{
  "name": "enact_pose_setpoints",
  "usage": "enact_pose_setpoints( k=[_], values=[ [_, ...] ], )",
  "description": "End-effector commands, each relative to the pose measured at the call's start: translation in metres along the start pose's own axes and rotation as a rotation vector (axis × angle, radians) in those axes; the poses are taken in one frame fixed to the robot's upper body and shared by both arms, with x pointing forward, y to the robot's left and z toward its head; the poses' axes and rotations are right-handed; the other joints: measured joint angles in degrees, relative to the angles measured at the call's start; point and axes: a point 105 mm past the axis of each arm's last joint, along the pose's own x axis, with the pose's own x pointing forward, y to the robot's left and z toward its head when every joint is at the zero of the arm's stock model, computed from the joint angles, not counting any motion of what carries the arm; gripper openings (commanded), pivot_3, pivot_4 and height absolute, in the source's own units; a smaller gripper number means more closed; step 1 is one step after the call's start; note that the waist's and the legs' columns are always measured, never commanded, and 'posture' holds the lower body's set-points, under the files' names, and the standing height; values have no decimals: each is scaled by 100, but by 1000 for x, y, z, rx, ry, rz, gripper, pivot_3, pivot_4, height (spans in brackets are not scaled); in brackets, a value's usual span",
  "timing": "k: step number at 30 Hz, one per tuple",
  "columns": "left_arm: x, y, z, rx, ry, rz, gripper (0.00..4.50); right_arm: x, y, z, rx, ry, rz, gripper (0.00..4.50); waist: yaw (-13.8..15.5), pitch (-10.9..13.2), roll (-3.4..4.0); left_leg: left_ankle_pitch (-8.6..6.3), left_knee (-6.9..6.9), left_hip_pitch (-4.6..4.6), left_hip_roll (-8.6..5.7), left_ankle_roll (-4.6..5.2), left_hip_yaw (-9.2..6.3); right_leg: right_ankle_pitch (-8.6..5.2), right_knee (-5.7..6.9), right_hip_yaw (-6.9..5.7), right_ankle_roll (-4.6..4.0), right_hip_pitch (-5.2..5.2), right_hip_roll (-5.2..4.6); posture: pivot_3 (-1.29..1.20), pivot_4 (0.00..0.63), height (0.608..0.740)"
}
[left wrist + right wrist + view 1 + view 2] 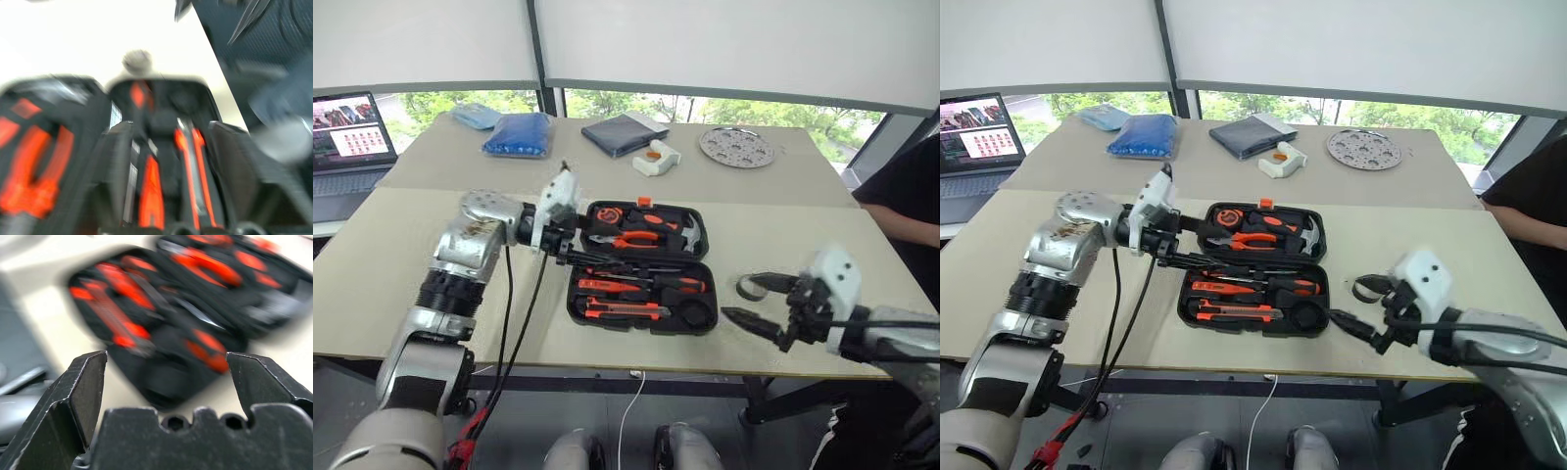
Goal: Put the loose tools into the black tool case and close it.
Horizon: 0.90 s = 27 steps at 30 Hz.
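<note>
On the near table (431, 294) your black tool case (642, 264) lies open, tools slotted inside. Your left gripper (579, 257) hovers at its left edge, jaws parted and empty; your right gripper (754, 300) sits beside the small tape roll (749, 288), wide apart.

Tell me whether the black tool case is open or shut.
Open. The black tool case lies flat with both halves spread on the table, tools visible in the moulded slots.
</note>
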Motion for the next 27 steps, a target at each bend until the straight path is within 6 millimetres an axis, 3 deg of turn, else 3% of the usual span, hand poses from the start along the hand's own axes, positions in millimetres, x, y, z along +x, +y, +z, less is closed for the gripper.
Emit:
enact_pose_setpoints(
  k=[1,4,10,14,17,21,24,27],
  values=[
    [0,-11,12,3,-48,-13,4483,9,-27,-3,-39,25,-78,4500,-7,0,0,0,0,3,0,0,0,0,0,0,1,3,0,0,150,718],
    [1,-20,3,22,-3,-27,4483,27,-43,-16,-53,76,-105,4500,-35,1,2,1,-3,16,0,-4,0,-1,2,2,1,12,0,0,150,718],
    [-2,-28,-8,20,69,-30,4483,56,-48,-35,-61,127,-53,4500,-84,3,6,12,-21,24,3,-23,0,-7,7,-1,-10,12,0,0,150,718],
    [-3,-28,-9,26,65,-2,4500,69,-54,-44,-40,139,-60,3549,-87,5,10,13,-23,21,2,-25,1,-8,5,-3,-12,10,1,0,150,718],
    [-4,-29,-9,33,76,-2,4500,74,-58,-42,-21,115,-69,2452,-94,5,11,14,-22,21,2,-25,1,-8,4,-4,-12,10,1,0,150,718],
    [-6,-31,-14,45,106,-8,4500,72,-55,-27,-2,55,-36,1077,-117,7,15,15,-24,23,2,-28,1,-8,6,-4,-12,11,1,0,150,718],
    [-7,-31,-17,41,119,-12,4500,66,-47,-4,-4,-9,11,28,-129,11,22,15,-25,23,2,-28,1,-8,6,-4,-12,11,1,0,150,718],
    [-8,-30,-17,37,124,-11,4500,61,-20,25,-8,-96,139,9,-130,14,27,15,-25,24,4,-29,1,-8,6,-3,-13,9,1,0,150,718]
  ],
)
